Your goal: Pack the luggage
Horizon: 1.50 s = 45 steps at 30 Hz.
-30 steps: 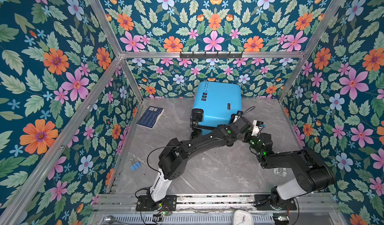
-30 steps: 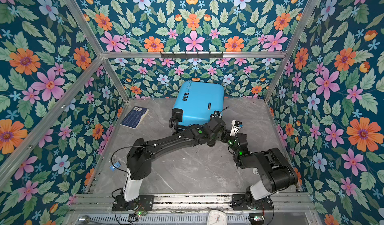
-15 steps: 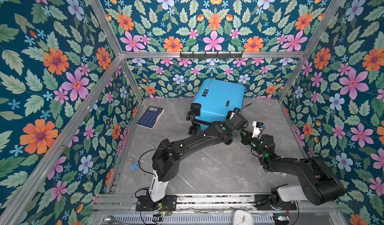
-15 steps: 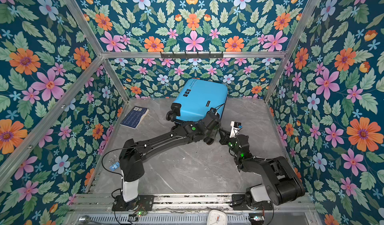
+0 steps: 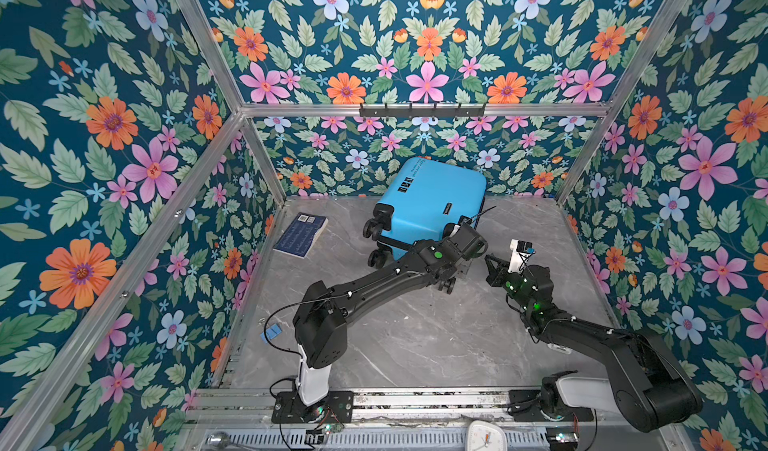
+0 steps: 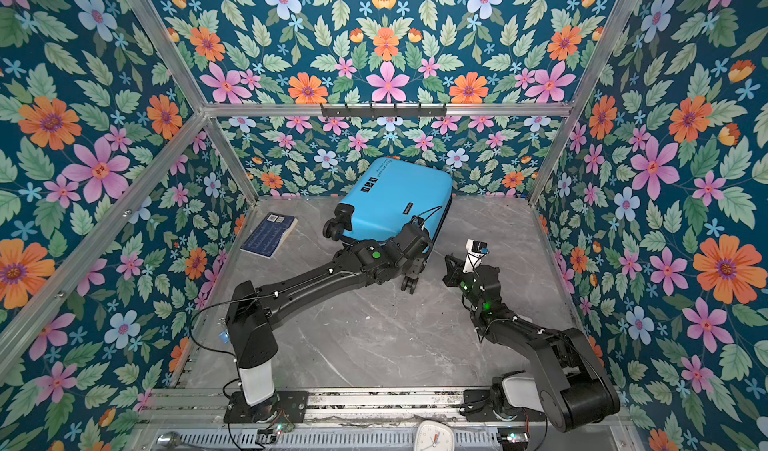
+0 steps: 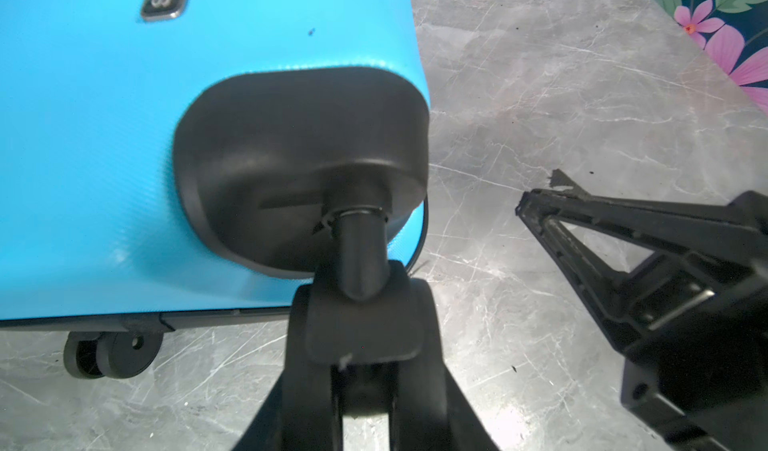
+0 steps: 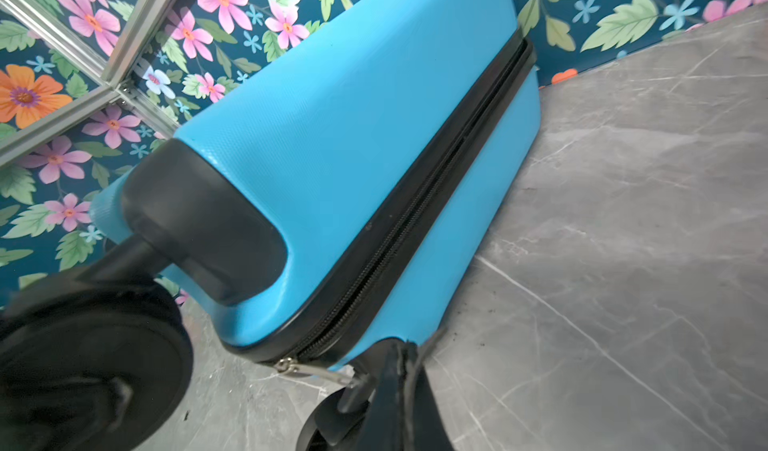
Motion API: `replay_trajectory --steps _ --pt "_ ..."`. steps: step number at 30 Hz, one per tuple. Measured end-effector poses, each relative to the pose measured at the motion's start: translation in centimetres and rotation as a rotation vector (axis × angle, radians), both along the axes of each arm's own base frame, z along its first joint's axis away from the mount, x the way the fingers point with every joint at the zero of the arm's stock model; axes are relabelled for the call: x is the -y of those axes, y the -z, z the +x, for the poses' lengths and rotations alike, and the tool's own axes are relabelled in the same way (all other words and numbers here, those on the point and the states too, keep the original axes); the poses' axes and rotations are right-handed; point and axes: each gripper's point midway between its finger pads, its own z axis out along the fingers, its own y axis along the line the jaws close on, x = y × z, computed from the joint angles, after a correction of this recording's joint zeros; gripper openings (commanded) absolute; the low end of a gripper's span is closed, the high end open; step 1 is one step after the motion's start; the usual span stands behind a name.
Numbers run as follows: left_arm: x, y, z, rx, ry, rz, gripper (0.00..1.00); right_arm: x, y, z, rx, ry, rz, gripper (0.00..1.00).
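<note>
The luggage (image 5: 432,203) (image 6: 395,203) is a bright-blue hard-shell suitcase, lying closed and skewed at the back of the grey floor. Its black zipper (image 8: 436,187) is closed. My left gripper (image 5: 446,282) (image 6: 411,280) (image 7: 361,345) is shut on a black spinner wheel (image 7: 361,324) at the near corner of the luggage (image 7: 124,137). My right gripper (image 5: 490,262) (image 6: 449,264) (image 8: 405,347) is shut on nothing, just right of that corner and apart from the shell. The metal zipper pull (image 8: 316,372) hangs free beside its fingertips.
A flat dark-blue rectangle with white labels (image 5: 301,235) (image 6: 269,235) lies at the back left. A small blue piece (image 5: 271,333) sits by the left wall. A white clock (image 5: 484,436) lies beyond the front rail. Floral walls close in three sides.
The left gripper has swung the wheel corner to the left and raised it a little, and the luggage has turned so its wheels point more to the left. The right gripper now stands apart from the shell.
</note>
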Motion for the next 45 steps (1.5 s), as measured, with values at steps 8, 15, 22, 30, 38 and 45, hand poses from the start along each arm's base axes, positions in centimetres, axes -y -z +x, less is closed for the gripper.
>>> replay_trajectory --steps 8,15,22,30,38,45 --pt "-0.3 -0.5 0.0 0.010 0.011 0.008 0.00 -0.4 0.7 -1.1 -0.058 -0.047 -0.035 0.99" --pt "-0.4 -1.0 -0.1 0.015 0.013 0.000 0.00 -1.7 1.4 -2.3 -0.100 -0.145 -0.039 0.65" --pt "-0.4 -1.9 0.0 0.019 0.014 -0.019 0.00 -5.4 2.4 -4.6 -0.072 -0.384 -0.006 0.60" --pt "-0.7 -2.5 -0.4 0.011 0.023 -0.028 0.00 -6.7 2.0 -3.2 -0.020 -0.434 0.021 0.57" --pt "-1.0 -2.9 -0.6 0.010 0.026 -0.030 0.00 -8.0 2.7 -1.4 -0.036 -0.471 0.121 0.54" --pt "-1.6 -2.6 -0.3 0.024 0.006 -0.005 0.00 -9.0 3.3 -0.6 -0.049 -0.522 0.213 0.40"
